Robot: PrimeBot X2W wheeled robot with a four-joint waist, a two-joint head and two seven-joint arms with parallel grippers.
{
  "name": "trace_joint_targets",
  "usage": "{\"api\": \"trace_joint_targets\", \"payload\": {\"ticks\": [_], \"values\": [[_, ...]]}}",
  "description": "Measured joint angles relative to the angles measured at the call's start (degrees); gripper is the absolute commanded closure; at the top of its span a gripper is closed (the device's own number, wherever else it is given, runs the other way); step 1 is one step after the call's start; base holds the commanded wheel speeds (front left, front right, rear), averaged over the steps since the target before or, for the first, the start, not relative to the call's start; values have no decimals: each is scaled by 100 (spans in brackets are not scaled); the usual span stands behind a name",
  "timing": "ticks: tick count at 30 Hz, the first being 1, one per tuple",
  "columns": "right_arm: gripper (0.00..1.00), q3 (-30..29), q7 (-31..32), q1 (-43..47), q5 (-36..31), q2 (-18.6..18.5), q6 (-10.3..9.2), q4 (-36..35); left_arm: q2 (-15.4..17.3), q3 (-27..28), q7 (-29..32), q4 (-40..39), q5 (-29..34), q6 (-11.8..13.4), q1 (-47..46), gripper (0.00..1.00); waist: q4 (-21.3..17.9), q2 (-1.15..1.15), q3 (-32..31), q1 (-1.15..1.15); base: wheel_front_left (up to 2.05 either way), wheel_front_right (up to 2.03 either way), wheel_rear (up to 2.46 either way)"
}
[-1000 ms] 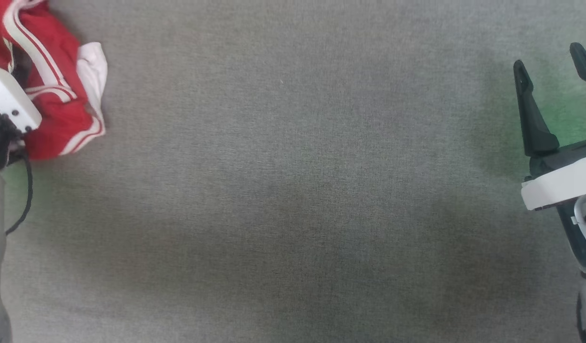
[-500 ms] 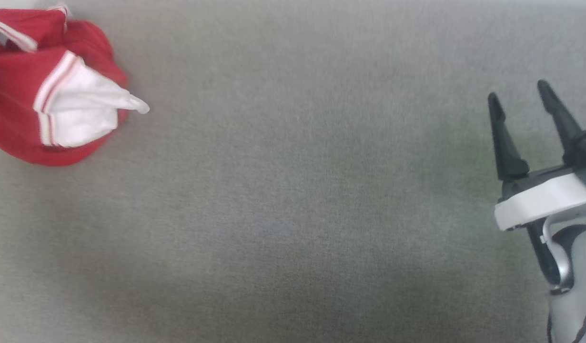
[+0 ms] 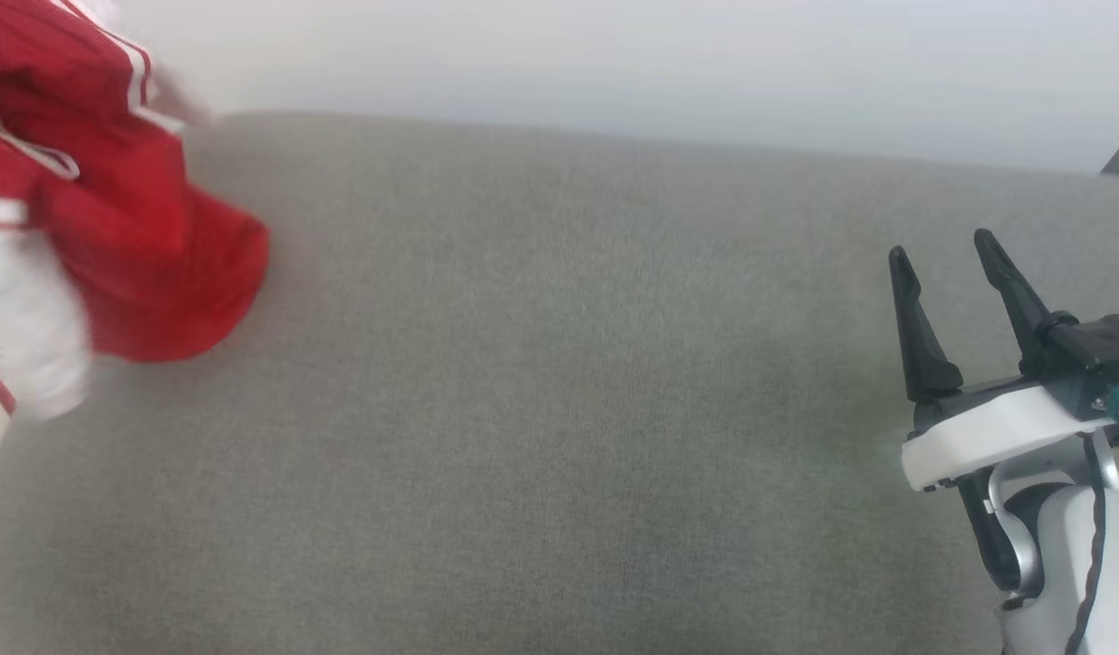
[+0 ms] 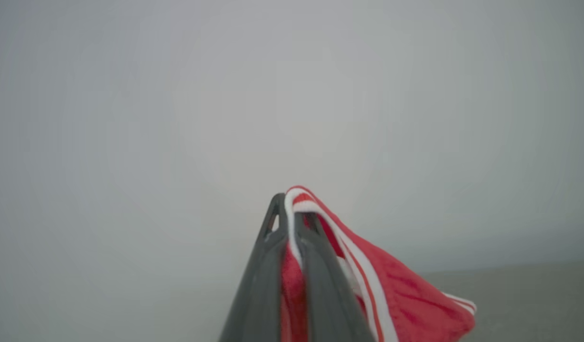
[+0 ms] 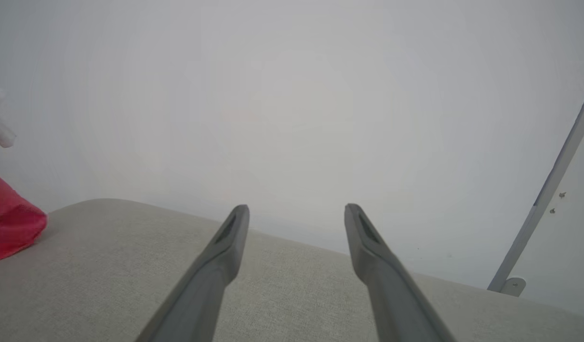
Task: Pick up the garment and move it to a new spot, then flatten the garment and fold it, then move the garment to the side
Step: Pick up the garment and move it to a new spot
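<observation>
The head camera looks down on the grey surface [image 3: 559,409], both wrist cameras face the wall [image 5: 292,95], all sharing the garment [image 3: 141,246].

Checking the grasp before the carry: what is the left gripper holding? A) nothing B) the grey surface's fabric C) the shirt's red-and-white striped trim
C: the left wrist view shows the left gripper shut on the striped trim of the shirt, with red cloth hanging beside its fingers.

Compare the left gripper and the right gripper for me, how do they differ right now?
The left gripper is shut, pinching the striped edge of the shirt; the right gripper is open and empty. The shirt hangs bunched from the left gripper, while the right gripper is held over the grey cushion with nothing between its fingers. Both have two long dark tapered fingers.
</observation>
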Motion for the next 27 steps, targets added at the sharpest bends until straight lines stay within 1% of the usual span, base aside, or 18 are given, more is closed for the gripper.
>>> {"api": "trace_joint_targets", "payload": {"ticks": [6, 11, 15, 21, 25, 27], "values": [[0, -160, -77, 104, -35, 92, 0, 31, 265, 64, 714, -1402, -200, 104, 310, 100, -107, 0, -320, 0, 0, 0, 0], [0, -372, -118, 198, -78, 140, 0, 32, 347, 51, 1292, -2348, -343, 210, 530, 100, -330, 0, -459, 0, 0, 0, 0], [0, -546, -153, 201, -104, 163, 0, 10, 366, 5, 1628, -2981, -461, 290, 600, 100, -560, 0, -493, 0, 0, 0, 0], [0, -806, -203, 170, -168, 154, 1, 3, 269, -180, 1954, -3676, -544, 398, 648, 100, -980, 0, -401, 0, 0, 0, 0], [0, -995, -282, 53, -174, 118, 0, 29, 68, -392, 2037, -3909, -545, 448, 624, 100, -1270, 0, -246, 0, 0, 0, 0], [0, -1074, -304, 23, -175, 100, 0, 66, -82, -517, 2064, -3961, -547, 460, 612, 100, -1403, 0, -141, 0, 0, 0, 0]]}}
